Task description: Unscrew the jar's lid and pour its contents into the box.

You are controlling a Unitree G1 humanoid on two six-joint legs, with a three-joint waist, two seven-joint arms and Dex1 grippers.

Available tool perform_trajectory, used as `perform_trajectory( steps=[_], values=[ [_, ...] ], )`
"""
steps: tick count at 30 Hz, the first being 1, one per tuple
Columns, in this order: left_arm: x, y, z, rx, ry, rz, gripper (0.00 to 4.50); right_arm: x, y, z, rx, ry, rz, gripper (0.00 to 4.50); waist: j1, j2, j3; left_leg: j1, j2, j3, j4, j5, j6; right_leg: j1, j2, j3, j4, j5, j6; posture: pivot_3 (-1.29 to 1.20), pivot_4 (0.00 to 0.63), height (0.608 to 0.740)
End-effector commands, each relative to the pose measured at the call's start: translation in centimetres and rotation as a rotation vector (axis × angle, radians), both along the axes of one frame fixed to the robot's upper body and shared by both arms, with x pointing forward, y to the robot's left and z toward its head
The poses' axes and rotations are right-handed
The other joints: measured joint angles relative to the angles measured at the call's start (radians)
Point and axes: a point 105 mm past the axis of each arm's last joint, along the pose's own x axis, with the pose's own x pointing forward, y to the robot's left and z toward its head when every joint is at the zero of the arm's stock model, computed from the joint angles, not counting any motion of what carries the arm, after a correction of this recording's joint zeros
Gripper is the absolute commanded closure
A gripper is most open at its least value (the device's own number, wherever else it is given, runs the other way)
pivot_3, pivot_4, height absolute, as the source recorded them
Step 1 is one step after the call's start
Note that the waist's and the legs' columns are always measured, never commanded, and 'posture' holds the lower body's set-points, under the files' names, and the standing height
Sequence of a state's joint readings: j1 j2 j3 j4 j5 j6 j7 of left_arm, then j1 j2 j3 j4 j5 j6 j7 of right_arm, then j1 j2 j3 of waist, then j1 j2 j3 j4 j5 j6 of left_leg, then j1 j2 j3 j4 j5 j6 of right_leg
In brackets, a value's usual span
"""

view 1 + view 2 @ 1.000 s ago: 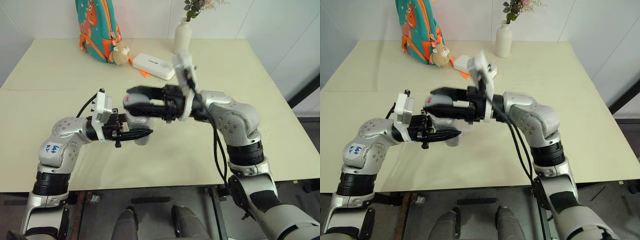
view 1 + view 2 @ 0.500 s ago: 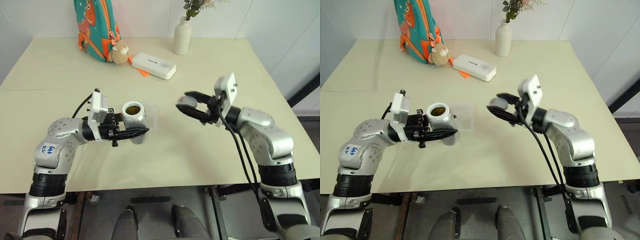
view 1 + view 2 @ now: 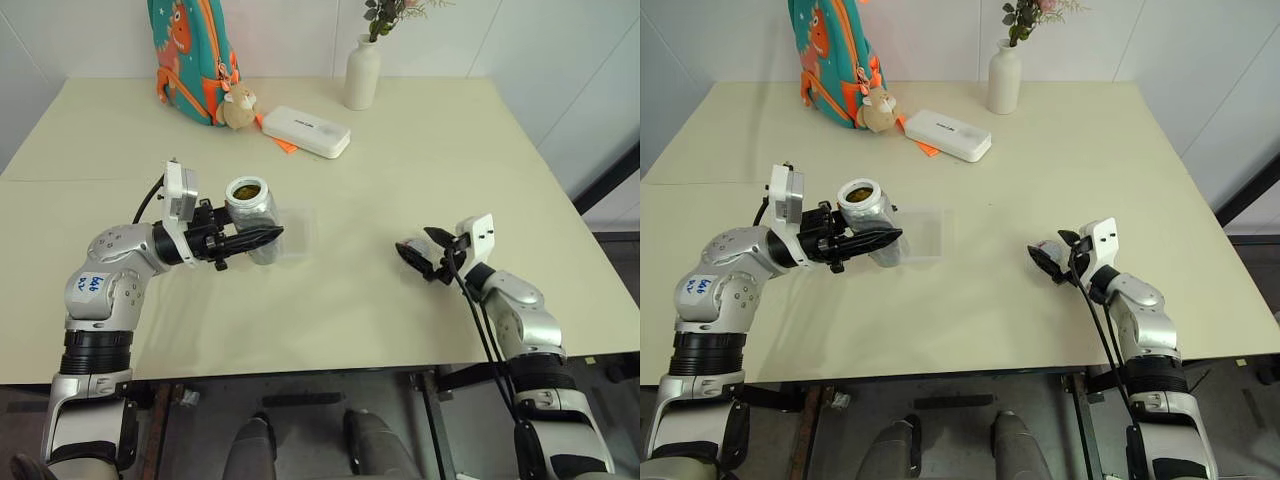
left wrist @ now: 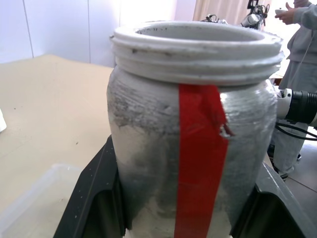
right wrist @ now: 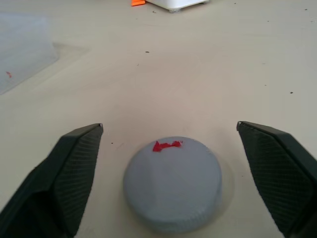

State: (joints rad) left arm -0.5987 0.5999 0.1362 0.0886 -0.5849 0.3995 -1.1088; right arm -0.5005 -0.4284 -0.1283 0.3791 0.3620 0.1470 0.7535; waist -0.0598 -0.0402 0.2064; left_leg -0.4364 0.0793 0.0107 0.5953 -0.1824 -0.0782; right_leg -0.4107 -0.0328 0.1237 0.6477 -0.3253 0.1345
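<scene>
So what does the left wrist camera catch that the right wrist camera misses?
Left wrist alone: the open jar with its red tape strip, clamped in the left gripper, and a person standing behind. Right wrist alone: the lid lying on the table between the open right gripper fingers, plus the white case. Both: the table and the box.

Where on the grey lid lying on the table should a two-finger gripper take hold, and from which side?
Grip the lid across its round rim, coming straight down from above. It lies flat on the table, low and disc-shaped, so only its side wall offers opposing faces. The right gripper, open, already straddles it.
</scene>
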Motion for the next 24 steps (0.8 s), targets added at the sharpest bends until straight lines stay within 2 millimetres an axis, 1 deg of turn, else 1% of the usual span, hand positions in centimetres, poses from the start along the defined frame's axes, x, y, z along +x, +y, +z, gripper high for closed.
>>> perform_trajectory(
  steps=[1, 2, 6, 9, 11, 14, 16, 18, 19, 22, 24],
  values=[
    [0.7, 0.7, 1.7, 0.038, -0.100, 0.024, 2.52, -0.9, 0.1, 4.9, -0.010, -0.151, 0.055, 0.03, 0.002, 0.000, 0.000, 0.000, 0.000, 0.000, 0.000, 0.000, 0.000, 0.000, 0.000, 0.000, 0.000, 0.000, 0.000, 0.00, 0.150, 0.740],
    [1.1, 1.1, 1.9, 0.048, -0.112, 0.039, 2.52, -1.2, 0.6, 5.8, -0.027, -0.173, 0.087, 0.03, 0.002, 0.000, 0.000, 0.000, 0.000, 0.000, 0.000, 0.000, -0.001, 0.000, 0.001, 0.000, 0.000, 0.000, 0.000, 0.00, 0.150, 0.740],
    [3.1, 2.8, 2.5, 0.082, -0.133, 0.090, 2.52, -2.6, 2.9, 7.9, -0.098, -0.204, 0.209, 0.03, 0.002, 0.000, 0.000, 0.000, 0.001, 0.000, 0.000, 0.000, -0.001, 0.000, 0.002, 0.000, 0.000, 0.000, 0.000, 0.00, 0.150, 0.740],
    [5.0, 4.4, 3.3, 0.133, -0.171, 0.178, 2.52, -4.3, 5.4, 9.4, -0.136, -0.214, 0.342, 0.03, 0.004, 0.000, 0.000, 0.000, 0.002, -0.001, 0.000, 0.000, -0.001, -0.001, 0.004, 0.001, 0.000, 0.000, 0.000, 0.00, 0.150, 0.740],
    [6.3, 5.5, 3.9, 0.156, -0.187, 0.254, 2.52, -5.3, 7.0, 10.1, -0.136, -0.196, 0.419, 0.03, 0.003, 0.000, 0.000, -0.001, 0.002, -0.001, -0.001, 0.000, -0.001, -0.002, 0.004, 0.001, 0.000, 0.000, 0.000, 0.00, 0.150, 0.740],
    [7.4, 6.5, 4.4, 0.171, -0.206, 0.330, 2.52, -6.2, 8.4, 10.8, -0.137, -0.191, 0.468, 0.03, 0.006, 0.000, 0.000, -0.002, 0.002, -0.001, -0.001, 0.000, -0.001, -0.003, 0.004, 0.001, 0.000, 0.000, 0.000, 0.00, 0.150, 0.740],
    [8.1, 6.8, 4.2, 0.193, -0.198, 0.366, 2.52, -6.7, 8.9, 11.0, -0.144, -0.192, 0.491, 0.03, 0.008, 0.000, 0.000, -0.003, 0.002, -0.001, -0.001, 0.000, -0.002, -0.003, 0.004, 0.001, -0.001, 0.000, 0.000, 0.00, 0.150, 0.740],
    [8.3, 6.7, 3.6, 0.238, -0.197, 0.370, 2.52, -7.1, 9.2, 11.0, -0.152, -0.190, 0.502, 0.03, 0.010, 0.000, 0.000, -0.003, 0.002, -0.001, -0.001, 0.000, -0.001, -0.003, 0.004, 0.001, -0.002, 0.000, 0.000, 0.00, 0.150, 0.740],
    [8.6, 6.8, 3.0, 0.306, -0.214, 0.396, 2.52, -7.2, 9.3, 10.9, -0.153, -0.187, 0.506, 0.03, 0.011, 0.000, 0.000, -0.003, 0.002, -0.001, -0.001, -0.001, -0.001, -0.003, 0.004, 0.001, -0.002, 0.000, 0.000, 0.00, 0.150, 0.740],
    [9.0, 6.8, 3.4, 0.327, -0.280, 0.438, 2.52, -7.4, 9.3, 10.8, -0.153, -0.183, 0.502, 0.03, 0.011, 0.000, 0.000, -0.004, 0.003, 0.000, -0.001, -0.001, -0.001, -0.003, 0.004, 0.001, -0.001, 0.000, 0.000, 0.00, 0.150, 0.740],
    [9.0, 6.7, 3.1, 0.375, -0.318, 0.445, 2.52, -7.4, 9.2, 10.7, -0.151, -0.184, 0.494, 0.03, 0.011, 0.000, 0.000, -0.004, 0.003, 0.000, -0.001, -0.001, -0.002, -0.003, 0.004, 0.001, -0.001, 0.000, 0.000, 0.00, 0.150, 0.740]
  ],
)
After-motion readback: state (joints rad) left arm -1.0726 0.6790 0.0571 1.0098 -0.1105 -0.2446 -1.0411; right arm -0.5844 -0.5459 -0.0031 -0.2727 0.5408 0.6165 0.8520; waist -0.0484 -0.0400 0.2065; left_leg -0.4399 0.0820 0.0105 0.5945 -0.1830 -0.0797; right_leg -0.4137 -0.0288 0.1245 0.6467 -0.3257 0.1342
